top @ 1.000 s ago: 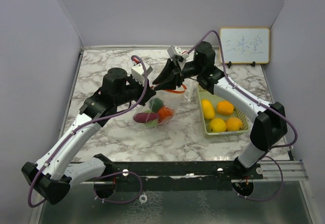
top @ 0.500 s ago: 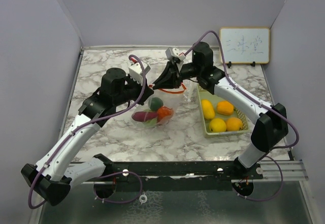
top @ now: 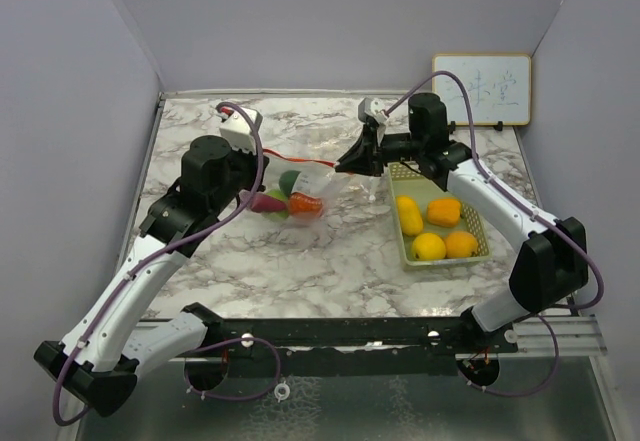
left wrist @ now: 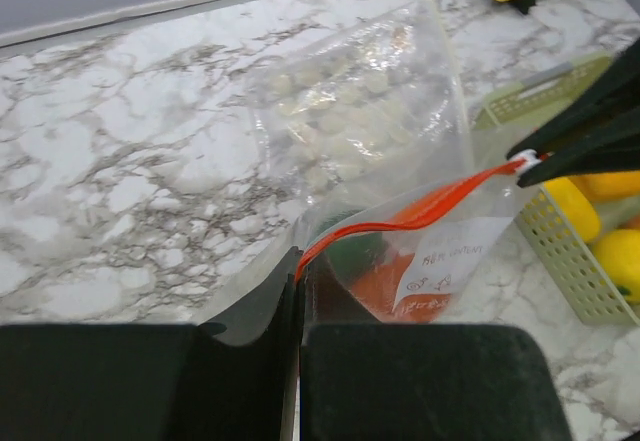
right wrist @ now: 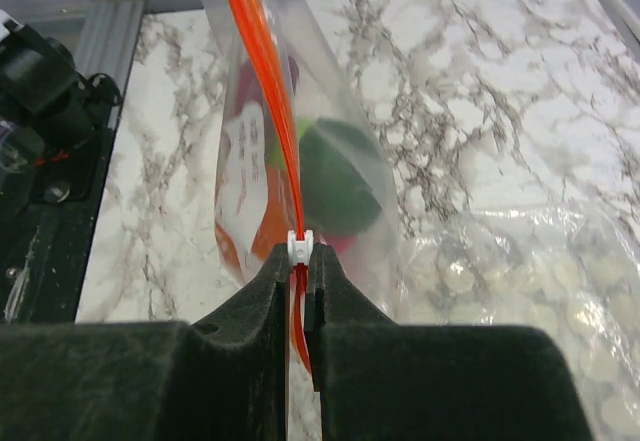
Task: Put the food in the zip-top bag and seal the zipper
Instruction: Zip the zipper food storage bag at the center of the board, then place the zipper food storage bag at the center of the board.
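The clear zip-top bag hangs stretched between my two grippers, its red zipper pulled taut. Inside it I see green, orange and purple-pink food. My left gripper is shut on the zipper's left end. At the other end my right gripper is shut on the white slider. More food, yellow and orange pieces, lies in the pale green basket to the right.
A second clear bag with pale contents lies on the marble just behind the held bag. A whiteboard leans against the back wall at the right. Grey walls close in both sides.
The right gripper's jaws closed on the slider and moved right along the zipper. The left arm pulled the bag's other end left and back, so the bag lifted and stretched.
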`<state>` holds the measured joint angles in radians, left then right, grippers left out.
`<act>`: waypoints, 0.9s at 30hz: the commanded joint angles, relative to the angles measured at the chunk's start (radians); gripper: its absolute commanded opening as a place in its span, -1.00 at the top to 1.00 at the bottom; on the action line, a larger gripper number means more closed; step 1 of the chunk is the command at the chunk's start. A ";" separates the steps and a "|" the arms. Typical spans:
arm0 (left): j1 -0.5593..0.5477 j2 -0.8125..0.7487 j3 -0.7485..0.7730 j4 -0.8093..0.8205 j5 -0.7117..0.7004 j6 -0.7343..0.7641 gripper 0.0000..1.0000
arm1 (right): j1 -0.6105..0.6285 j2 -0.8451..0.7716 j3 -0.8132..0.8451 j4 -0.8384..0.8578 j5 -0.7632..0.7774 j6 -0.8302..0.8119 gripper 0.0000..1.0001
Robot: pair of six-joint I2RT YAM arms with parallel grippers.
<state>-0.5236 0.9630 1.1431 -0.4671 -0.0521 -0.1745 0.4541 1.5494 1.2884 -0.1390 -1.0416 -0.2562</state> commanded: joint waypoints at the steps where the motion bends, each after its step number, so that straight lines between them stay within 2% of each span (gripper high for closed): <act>1: 0.023 -0.047 0.044 -0.002 -0.350 -0.016 1.00 | -0.029 -0.064 -0.070 -0.081 0.152 -0.058 0.96; 8: 0.028 -0.035 0.039 -0.034 -0.462 -0.044 1.00 | -0.031 -0.054 -0.066 -0.108 0.415 -0.046 0.96; 14: 0.033 -0.048 0.007 -0.049 -0.563 -0.079 1.00 | -0.031 -0.034 -0.010 -0.130 0.470 -0.025 0.96; 15: 0.034 -0.053 0.001 -0.045 -0.567 -0.083 1.00 | -0.031 -0.033 0.007 -0.124 0.468 -0.002 0.76; 16: 0.035 -0.058 -0.010 -0.038 -0.566 -0.087 1.00 | -0.031 -0.032 0.022 -0.110 0.470 0.035 0.27; 17: 0.036 -0.064 -0.021 -0.027 -0.561 -0.092 1.00 | -0.031 -0.031 0.036 -0.087 0.490 0.081 -0.29; 19: 0.036 -0.077 -0.046 -0.004 -0.563 -0.109 1.00 | -0.031 -0.025 0.063 -0.034 0.548 0.165 -0.61; 21: 0.037 -0.085 -0.069 0.008 -0.577 -0.126 1.00 | -0.032 0.008 0.110 -0.025 0.673 0.254 -0.97; 26: 0.039 -0.088 -0.092 -0.022 -0.606 -0.156 1.00 | -0.034 0.200 0.326 -0.195 0.964 0.339 -1.00; 27: 0.040 -0.090 -0.098 -0.026 -0.600 -0.160 0.91 | -0.036 0.234 0.371 -0.232 1.012 0.354 -1.00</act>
<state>-0.4900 0.8902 1.0557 -0.5053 -0.5888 -0.2966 0.4240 1.6325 1.4982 -0.2348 -0.3412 -0.0235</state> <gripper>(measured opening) 0.011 0.997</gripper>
